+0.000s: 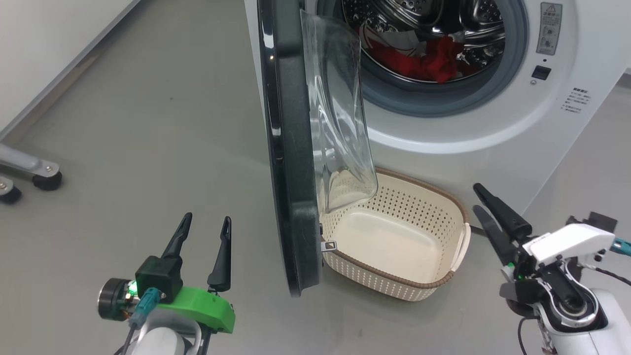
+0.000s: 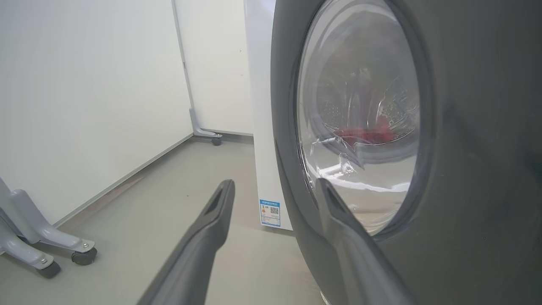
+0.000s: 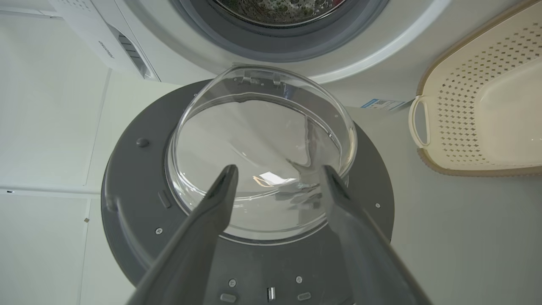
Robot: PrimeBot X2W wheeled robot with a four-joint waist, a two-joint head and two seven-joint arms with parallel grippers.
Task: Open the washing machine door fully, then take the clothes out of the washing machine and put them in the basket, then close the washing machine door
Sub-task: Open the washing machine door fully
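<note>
The washing machine [image 1: 493,123] stands at the back with its door [image 1: 291,162] swung out edge-on toward me, the glass bowl [image 1: 340,113] bulging to the right. Red clothes [image 1: 429,56] lie in the steel drum. The cream basket [image 1: 443,283] sits on the floor below the opening, empty, partly behind the door. My left gripper [image 1: 204,224] is open, left of the door's outer face [image 2: 465,169] and apart from it. My right gripper [image 1: 477,197] is open, right of the basket, facing the door's inner side [image 3: 139,190].
A grey frame on castors [image 1: 34,172] stands at the far left by the white wall. The blue sticker [image 2: 269,212] marks the machine's lower corner. Open grey floor lies between the castors and the door.
</note>
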